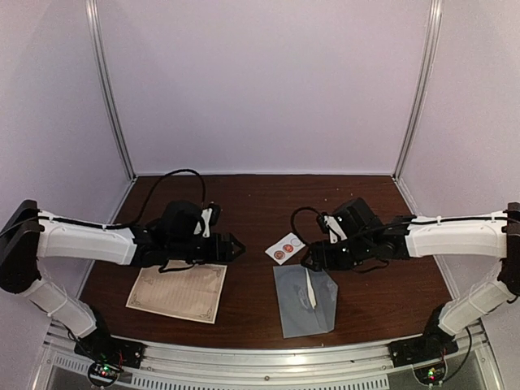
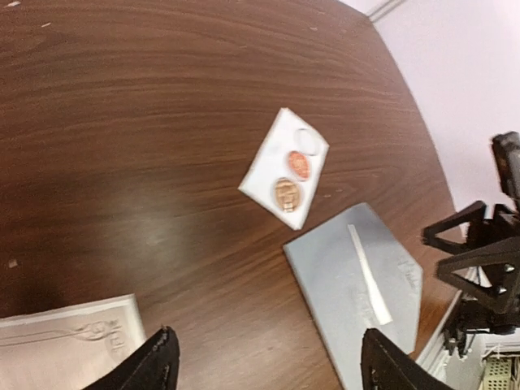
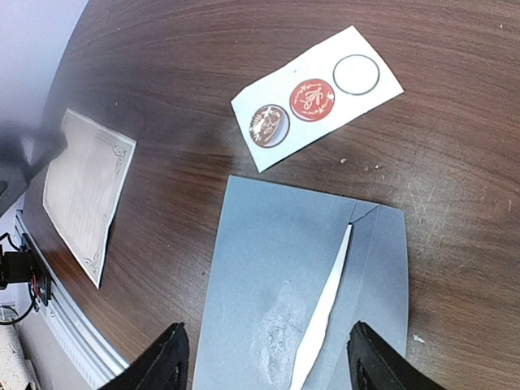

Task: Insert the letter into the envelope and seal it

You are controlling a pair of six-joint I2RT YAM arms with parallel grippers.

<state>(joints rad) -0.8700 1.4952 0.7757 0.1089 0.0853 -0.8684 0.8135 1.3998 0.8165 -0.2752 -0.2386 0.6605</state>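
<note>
My left tool (image 2: 266, 341) and right tool (image 3: 266, 333) both spread apart, empty. Envelope (image 3: 268, 244) flat on counter (image 1: 244, 203), flap probably open. Letter (image 1: 177, 292) at its 9 o'clock.

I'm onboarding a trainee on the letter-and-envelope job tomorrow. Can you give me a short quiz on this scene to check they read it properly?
1. True or false: the letter is already inside the envelope.
2. Multiple choice: how many round stickers remain on the white card? A) one B) two C) three
3. Short answer: which is nearer the envelope, the left tool or the right tool?

Key:
1. False. The letter lies flat on the table, apart from the envelope.
2. B. The third circle is empty.
3. The right tool.
</note>
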